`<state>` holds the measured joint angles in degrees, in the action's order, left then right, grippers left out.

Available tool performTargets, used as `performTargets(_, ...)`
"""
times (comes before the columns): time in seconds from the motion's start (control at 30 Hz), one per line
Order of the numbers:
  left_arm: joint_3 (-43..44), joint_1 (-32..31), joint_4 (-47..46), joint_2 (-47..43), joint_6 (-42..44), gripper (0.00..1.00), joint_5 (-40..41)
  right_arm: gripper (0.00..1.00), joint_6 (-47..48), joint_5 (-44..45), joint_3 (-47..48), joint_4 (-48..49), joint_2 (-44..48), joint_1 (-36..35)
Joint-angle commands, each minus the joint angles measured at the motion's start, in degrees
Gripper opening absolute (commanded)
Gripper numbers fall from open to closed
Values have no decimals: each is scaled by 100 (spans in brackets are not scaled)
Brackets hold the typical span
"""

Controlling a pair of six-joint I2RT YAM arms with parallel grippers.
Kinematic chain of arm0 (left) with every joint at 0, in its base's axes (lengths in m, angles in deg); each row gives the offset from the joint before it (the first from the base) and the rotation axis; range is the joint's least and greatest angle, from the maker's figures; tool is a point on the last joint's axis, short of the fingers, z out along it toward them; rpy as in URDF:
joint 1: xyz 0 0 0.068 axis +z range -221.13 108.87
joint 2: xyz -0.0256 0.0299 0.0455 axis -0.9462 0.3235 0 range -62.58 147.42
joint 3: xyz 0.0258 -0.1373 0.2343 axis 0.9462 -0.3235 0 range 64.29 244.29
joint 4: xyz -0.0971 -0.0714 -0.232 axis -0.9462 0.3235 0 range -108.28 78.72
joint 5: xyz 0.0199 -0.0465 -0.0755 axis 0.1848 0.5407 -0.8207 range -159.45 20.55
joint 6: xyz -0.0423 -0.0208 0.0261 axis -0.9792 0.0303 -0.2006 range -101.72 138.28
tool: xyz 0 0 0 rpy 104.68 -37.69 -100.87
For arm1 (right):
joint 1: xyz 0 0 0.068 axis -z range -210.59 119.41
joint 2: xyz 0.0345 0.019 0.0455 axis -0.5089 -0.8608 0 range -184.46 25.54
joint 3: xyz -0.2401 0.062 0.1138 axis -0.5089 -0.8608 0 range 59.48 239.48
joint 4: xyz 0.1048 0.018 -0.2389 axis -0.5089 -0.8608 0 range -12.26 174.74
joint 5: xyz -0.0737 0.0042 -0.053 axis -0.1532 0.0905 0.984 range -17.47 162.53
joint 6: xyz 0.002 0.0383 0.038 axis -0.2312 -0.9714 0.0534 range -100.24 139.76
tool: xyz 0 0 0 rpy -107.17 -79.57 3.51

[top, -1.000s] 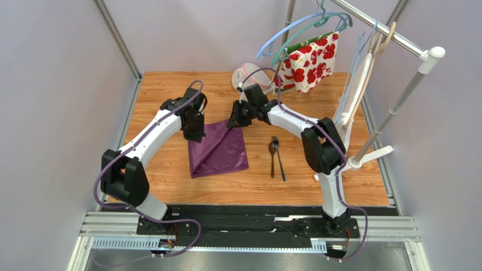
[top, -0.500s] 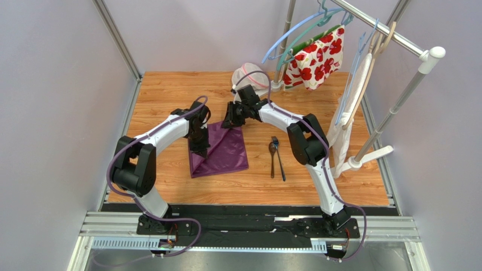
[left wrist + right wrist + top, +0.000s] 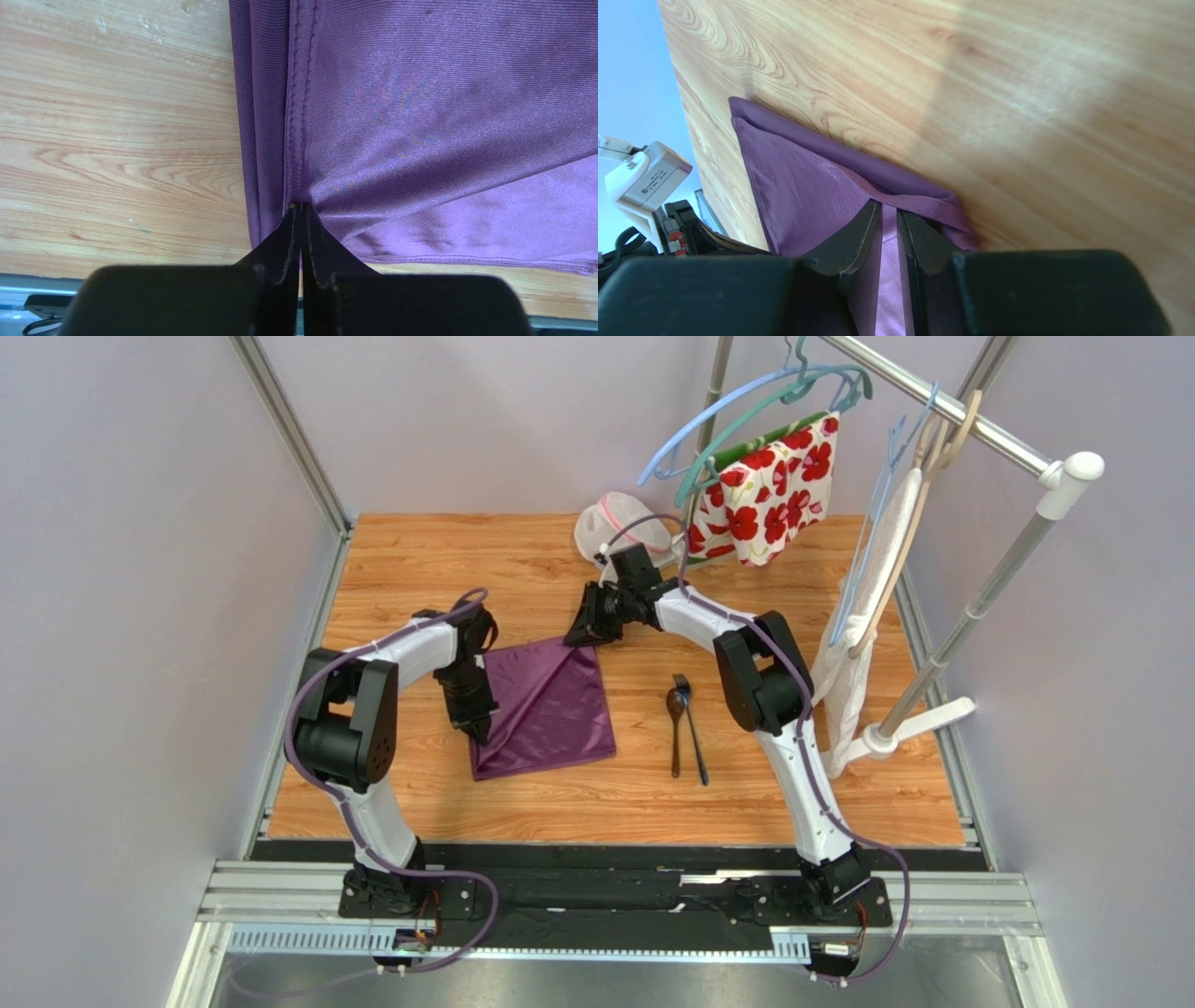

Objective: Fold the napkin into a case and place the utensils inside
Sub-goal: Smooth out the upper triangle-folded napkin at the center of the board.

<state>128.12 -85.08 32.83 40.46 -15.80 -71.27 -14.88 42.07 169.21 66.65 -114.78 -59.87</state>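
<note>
The napkin (image 3: 544, 707) had been drawn flatter on the desk (image 3: 421, 560) within a second. The left fingers (image 3: 279, 255) were shut at its left edge and the right fingers part open at its far corner, apparently mid-fold, and the utensils (image 3: 683, 731) lay untouched nearby.

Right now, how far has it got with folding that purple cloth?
Early on. The napkin lies on the table, its left edge already layered. The left gripper is shut at its left edge and the right gripper is part open at its far corner. Left: it is not yet folded narrow, and the utensils lie bare beside it.
</note>
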Motion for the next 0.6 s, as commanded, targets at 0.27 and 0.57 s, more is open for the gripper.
performTargets(0.27,-20,218,75,93,25,0,393,21,-79,-347,848,218,-629,449)
performTargets(0.57,50,218,-189,-951,394,0,-132,22,53,-338,1244,-248,-446,634)
